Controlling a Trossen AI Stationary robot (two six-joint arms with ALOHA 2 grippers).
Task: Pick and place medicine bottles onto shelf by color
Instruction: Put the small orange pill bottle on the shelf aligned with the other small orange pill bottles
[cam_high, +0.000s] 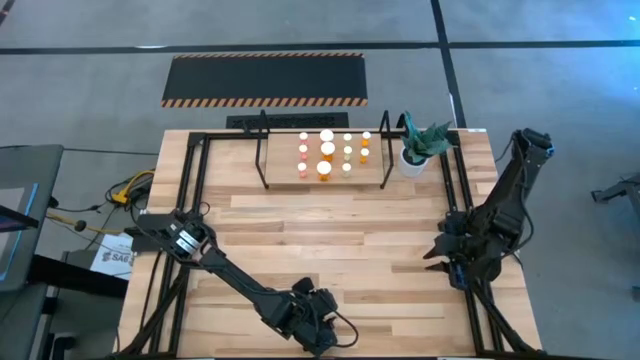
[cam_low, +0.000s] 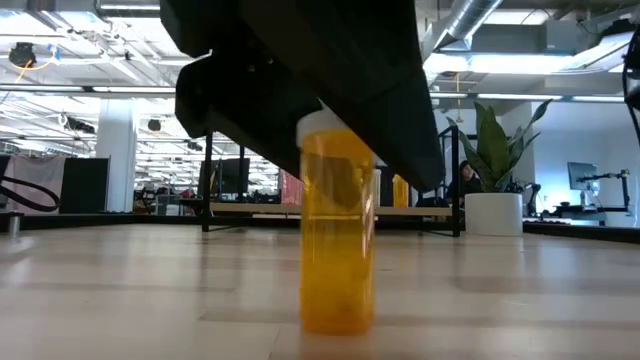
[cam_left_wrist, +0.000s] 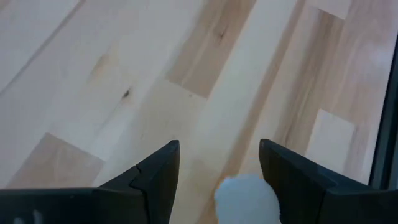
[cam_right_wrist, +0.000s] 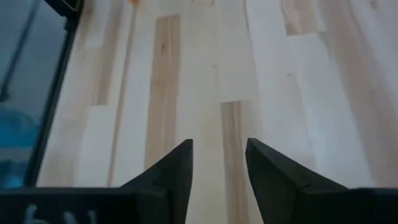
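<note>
I see even, bright overhead light on the table (cam_high: 330, 230), with soft shadows under both arms. In the low view, ceiling lamps glare behind a backlit, nearly black arm; the orange bottle (cam_low: 338, 245) glows translucent, and the near tabletop blurs. In my wrist views the fingers (cam_left_wrist: 155, 180) are sharp-edged.

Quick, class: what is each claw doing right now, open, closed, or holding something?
Left claw: open, fingers either side of a bottle's white cap, not gripping.
Right claw: open, holding nothing.
</note>
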